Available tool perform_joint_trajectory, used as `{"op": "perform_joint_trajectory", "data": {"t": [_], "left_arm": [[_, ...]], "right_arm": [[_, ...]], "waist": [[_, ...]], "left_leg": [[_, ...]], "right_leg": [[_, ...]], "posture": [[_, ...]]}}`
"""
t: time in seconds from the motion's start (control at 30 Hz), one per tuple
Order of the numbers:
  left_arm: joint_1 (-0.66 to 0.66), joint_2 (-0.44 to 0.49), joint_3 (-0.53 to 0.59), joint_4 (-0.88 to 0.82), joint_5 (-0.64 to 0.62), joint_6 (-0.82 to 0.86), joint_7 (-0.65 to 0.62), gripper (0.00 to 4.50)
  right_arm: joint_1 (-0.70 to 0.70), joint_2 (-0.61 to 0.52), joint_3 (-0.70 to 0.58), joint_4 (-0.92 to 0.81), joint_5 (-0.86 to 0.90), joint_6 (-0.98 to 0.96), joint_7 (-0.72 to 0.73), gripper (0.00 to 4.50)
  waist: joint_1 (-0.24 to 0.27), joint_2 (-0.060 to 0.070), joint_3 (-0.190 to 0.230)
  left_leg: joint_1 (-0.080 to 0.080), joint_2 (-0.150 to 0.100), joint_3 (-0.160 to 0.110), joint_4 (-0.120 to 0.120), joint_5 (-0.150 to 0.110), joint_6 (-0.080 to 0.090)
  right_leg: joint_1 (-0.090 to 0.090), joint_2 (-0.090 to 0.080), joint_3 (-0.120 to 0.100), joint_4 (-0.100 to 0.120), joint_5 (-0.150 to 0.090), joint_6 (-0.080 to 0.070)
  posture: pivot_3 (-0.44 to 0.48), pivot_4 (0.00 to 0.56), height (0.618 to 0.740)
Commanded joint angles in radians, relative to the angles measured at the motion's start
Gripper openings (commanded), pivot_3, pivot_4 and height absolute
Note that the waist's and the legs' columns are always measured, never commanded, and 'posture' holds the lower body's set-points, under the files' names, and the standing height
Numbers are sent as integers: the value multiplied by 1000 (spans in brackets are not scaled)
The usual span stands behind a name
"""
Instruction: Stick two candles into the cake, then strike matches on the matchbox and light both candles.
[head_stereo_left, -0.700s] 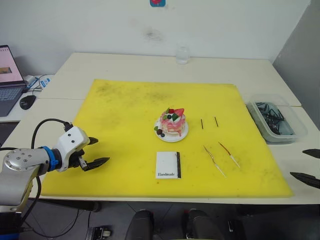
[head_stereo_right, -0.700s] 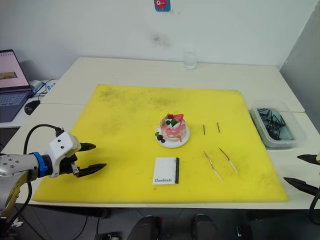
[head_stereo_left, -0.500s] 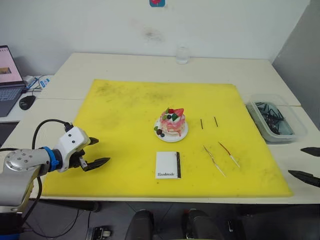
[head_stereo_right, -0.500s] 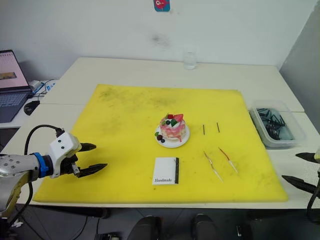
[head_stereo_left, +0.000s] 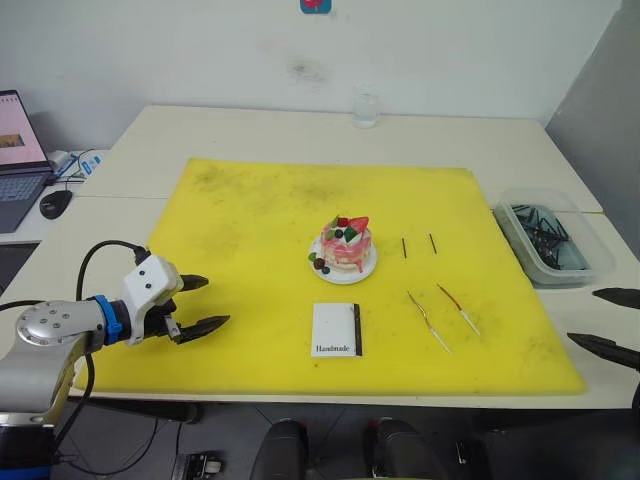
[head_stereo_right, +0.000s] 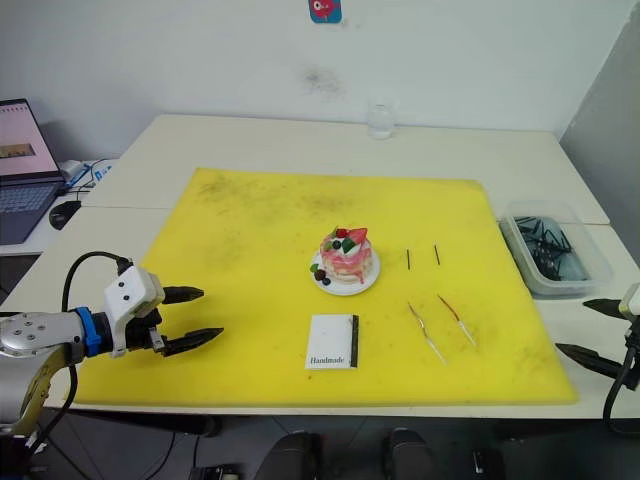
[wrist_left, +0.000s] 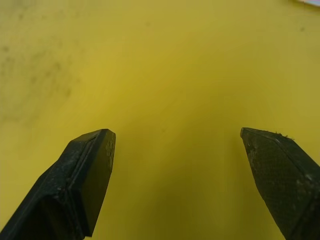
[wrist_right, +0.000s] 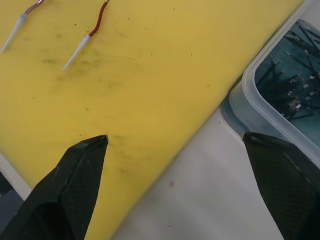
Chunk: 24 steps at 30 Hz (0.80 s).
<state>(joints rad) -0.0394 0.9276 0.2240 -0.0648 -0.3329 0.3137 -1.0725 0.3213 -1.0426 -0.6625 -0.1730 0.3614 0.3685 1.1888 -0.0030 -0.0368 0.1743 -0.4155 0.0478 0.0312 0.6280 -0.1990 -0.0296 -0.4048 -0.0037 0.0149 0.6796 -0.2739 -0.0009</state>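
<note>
The pink-and-white cake (head_stereo_left: 345, 246) sits on its small white plate (head_stereo_left: 346, 276) in the middle of the yellow mat (head_stereo_left: 250, 215). Just in front of it lies the white matchbox (head_stereo_left: 335, 330). Two short dark matches (head_stereo_left: 403, 248) (head_stereo_left: 432, 243) lie to the right of the cake. Two thin reddish candles (head_stereo_left: 428, 322) (head_stereo_left: 457, 308) lie nearer the front; the right wrist view shows their pale ends (wrist_right: 82, 44). My left gripper (head_stereo_left: 213, 303) hovers open over the mat's front left part, empty. My right gripper (head_stereo_left: 585, 316) is open and empty at the mat's front right edge.
A clear plastic bin (head_stereo_left: 590, 262) of dark sticks stands on the table right of the mat. A glass (head_stereo_left: 365, 110) stands at the back. A laptop (head_stereo_left: 15, 165) and mouse (head_stereo_left: 54, 204) sit on the far left. The table's front edge runs just below the mat.
My left gripper has edged right, further onto the mat. My right gripper has moved a little left, toward the mat's edge. Both remain open.
</note>
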Motion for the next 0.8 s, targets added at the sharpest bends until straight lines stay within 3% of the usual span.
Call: {"op": "perform_joint_trajectory", "data": {"t": [0.03, 0.23, 0.4, 0.63, 0.8], "left_arm": [[-25, 15, 21, 21, -2, -41, -18, 4458], [-16, 21, 6, 42, 18, -66, -26, 4458], [-1, -2, -18, -36, -23, -16, -51, 4458], [-10, -79, -125, -319, -159, 135, -40, 4458], [-68, -129, -238, -482, -235, 238, -16, 4458]], "right_arm": [[-17, -3, -10, 3, -6, -26, -6, 4500], [-49, 11, 8, 14, -13, -58, -30, 4500], [-54, 49, -1, -56, 16, -18, -67, 4500], [-15, 97, -4, -283, 101, 174, -146, 4500], [-18, 126, 74, -440, 101, 337, -297, 4500]], "waist": [[0, 0, 0], [-1, 0, 0], [-1, 0, 0], [0, 0, 0], [1, 0, 0]], "left_leg": [[0, 0, 0, 0, 0, 0], [0, 0, 0, 0, 0, 0], [0, 0, 0, 0, 0, 0], [0, 0, 0, 1, 0, 0], [0, 0, -1, 1, 0, 0]], "right_leg": [[0, 0, 0, 0, 0, 0], [0, 0, 0, 0, 0, 1], [0, 0, 0, 0, 0, 1], [0, 0, 1, 1, 1, 2], [1, 1, 0, 1, 1, 2]], "posture": [[0, 150, 740], [0, 150, 740], [0, 150, 740], [0, 150, 740], [0, 150, 740]]}}
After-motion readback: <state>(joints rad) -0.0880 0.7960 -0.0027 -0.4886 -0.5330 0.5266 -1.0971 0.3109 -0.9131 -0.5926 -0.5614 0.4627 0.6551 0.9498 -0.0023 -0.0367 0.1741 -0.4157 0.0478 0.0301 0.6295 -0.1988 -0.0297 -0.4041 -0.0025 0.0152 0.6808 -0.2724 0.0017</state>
